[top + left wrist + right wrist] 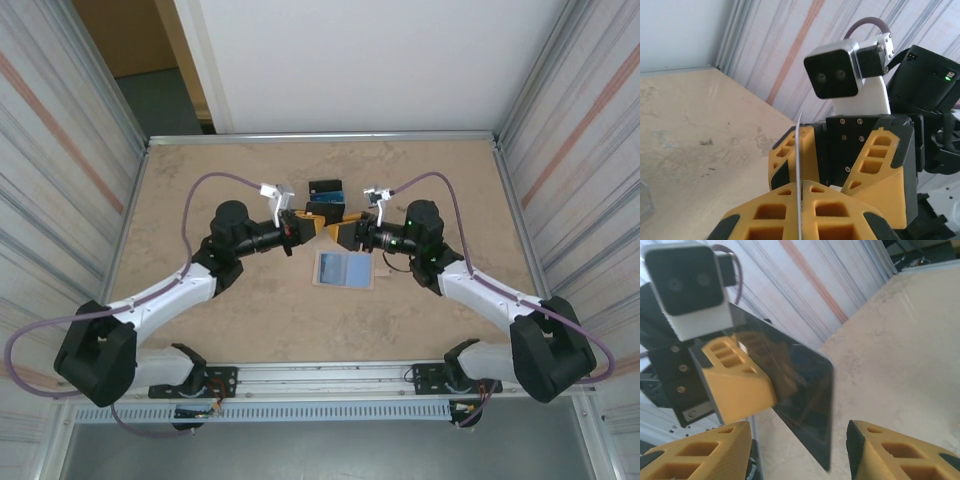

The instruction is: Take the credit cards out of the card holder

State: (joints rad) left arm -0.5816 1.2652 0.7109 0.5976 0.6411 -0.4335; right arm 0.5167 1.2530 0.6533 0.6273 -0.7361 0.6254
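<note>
1. Top view: the two arms meet nose to nose over the matt, beige, stone-mottled table [200,170]. The left gripper [310,226] and right gripper [338,233], both with blocky yellow-and-black fingers, point at each other, tips close together. The small, flat folding card holder [343,268] lies spread open on the table just in front of them. It is pale blue inside, with a tan edge and a small tan tab at its right side. Behind the grippers sits a small heap [326,189] of dark and blue flat pieces.

2. Left wrist view: the left gripper's honeycombed yellow fingers are clenched on a thin, stiff plastic card [799,150], seen edge-on as a pale upright line rising between them. The right gripper faces it, with a boxy, black-faced wrist camera [835,75] above.

3. Right wrist view: the card is a glossy black rectangle with rounded corners, tilted, and pinched at its far end by the left gripper. Its near corner hangs in the gap between the right gripper's fingers, which stand released and apart.
</note>
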